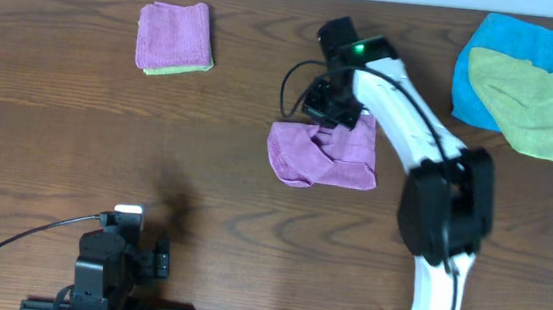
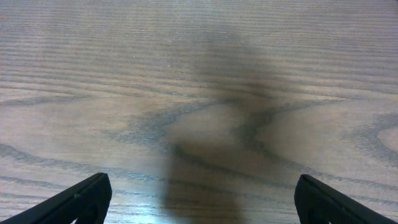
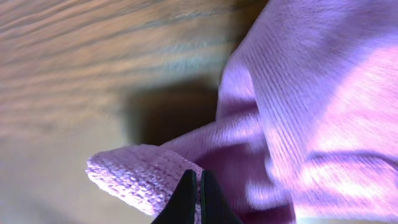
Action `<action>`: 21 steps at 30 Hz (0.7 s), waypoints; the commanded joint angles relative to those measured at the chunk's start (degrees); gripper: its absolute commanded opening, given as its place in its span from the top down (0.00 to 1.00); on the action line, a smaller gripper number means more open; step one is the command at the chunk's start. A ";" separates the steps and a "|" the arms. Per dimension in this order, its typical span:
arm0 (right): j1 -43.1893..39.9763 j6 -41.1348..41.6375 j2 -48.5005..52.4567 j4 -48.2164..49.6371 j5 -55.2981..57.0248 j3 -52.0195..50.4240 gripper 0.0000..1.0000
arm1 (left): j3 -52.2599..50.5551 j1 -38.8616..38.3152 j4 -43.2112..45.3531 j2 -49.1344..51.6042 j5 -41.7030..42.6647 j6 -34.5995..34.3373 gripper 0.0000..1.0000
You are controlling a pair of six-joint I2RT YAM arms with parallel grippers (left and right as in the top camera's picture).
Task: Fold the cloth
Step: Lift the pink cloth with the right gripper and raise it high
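The cloth [image 1: 321,157] is a purple-magenta towel lying crumpled near the table's middle, its left part rolled over on itself. My right gripper [image 1: 333,105] sits at the cloth's upper edge. In the right wrist view its jaws [image 3: 199,194] are shut, with a thin fold of the cloth [image 3: 298,93] pinched between them and a rolled corner just to their left. My left gripper [image 1: 161,259] rests at the near left edge, far from the cloth. Its fingers [image 2: 78,202] stand wide open over bare wood with nothing between them.
A folded purple cloth [image 1: 174,34] lies on a folded yellow-green one at the back left. At the back right, a crumpled yellow-green cloth [image 1: 522,101] lies on a larger blue cloth [image 1: 497,44]. The right arm [image 1: 443,200] crosses the table's right centre.
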 commanded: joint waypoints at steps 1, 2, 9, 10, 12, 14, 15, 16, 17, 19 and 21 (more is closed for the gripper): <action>-0.42 -6.23 -7.54 -1.84 2.84 0.44 0.99 | -1.11 0.17 -2.82 -0.28 -0.20 0.15 0.05; -0.42 -6.95 -9.53 -2.93 2.86 0.44 0.99 | -1.11 0.17 -2.82 -0.28 -0.17 0.15 0.05; -0.31 -12.66 -19.52 -14.93 6.16 0.39 0.99 | -1.11 0.17 -2.82 -0.28 -0.20 0.15 0.05; -0.31 -13.51 -19.98 -16.48 7.15 0.39 0.99 | -1.11 0.17 -2.82 -0.28 -0.17 0.15 0.05; -0.31 -15.50 -20.33 -20.17 9.09 0.39 0.99 | -1.11 0.17 -2.82 -0.28 -0.20 0.15 0.05; -0.33 -17.31 -20.31 -23.21 10.16 0.26 0.99 | -1.11 0.17 -2.82 -0.28 -0.17 0.15 0.05; -0.31 -17.94 -20.31 -24.46 10.80 -0.13 0.99 | -1.11 0.17 -2.82 -0.28 -0.17 0.15 0.05; -0.28 -18.14 -20.31 -25.46 11.41 -0.46 0.99 | -1.11 0.17 -2.82 -0.28 -0.20 0.15 0.05; -0.15 -18.29 -20.31 -26.77 12.31 -0.76 0.99 | -1.11 0.17 -2.82 -0.28 -0.17 0.15 0.05; -0.11 -18.34 -20.31 -28.57 14.91 -1.79 0.99 | -1.11 0.17 -2.82 -0.28 -0.17 0.15 0.05; -0.04 -18.53 -20.31 -30.49 19.15 -3.23 0.99 | -1.11 0.17 -2.82 -0.28 -0.20 0.15 0.05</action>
